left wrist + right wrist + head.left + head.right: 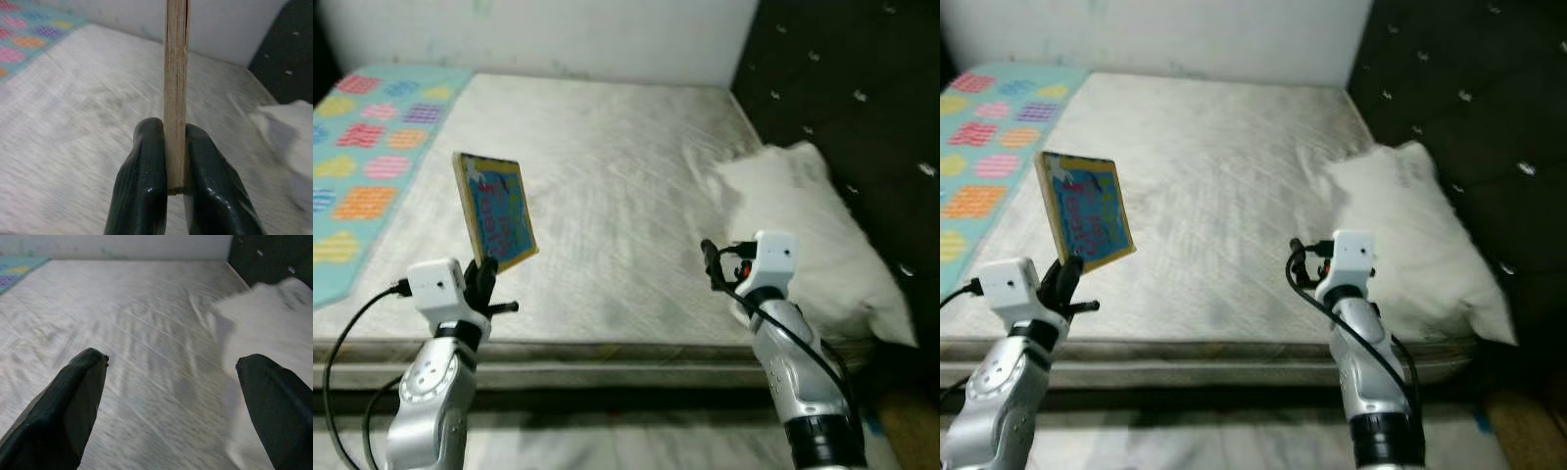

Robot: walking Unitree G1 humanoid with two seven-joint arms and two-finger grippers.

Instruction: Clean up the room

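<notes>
Left gripper (481, 277) raised with fingers (142, 196) clamped (upright grip), right gripper (171, 406) forward, fingers spread wide.

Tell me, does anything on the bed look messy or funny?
The white pillow lies crooked and crumpled near the mattress's front corner, by the dark headboard. The colourful blanket covers just the far left side. The book is not on the bed; the left tool holds it upright.

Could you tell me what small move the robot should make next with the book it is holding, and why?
Probably carry the book away from the bed: the left gripper is shut on its lower edge, upright and clear of the mattress. The right gripper is open and empty.
</notes>
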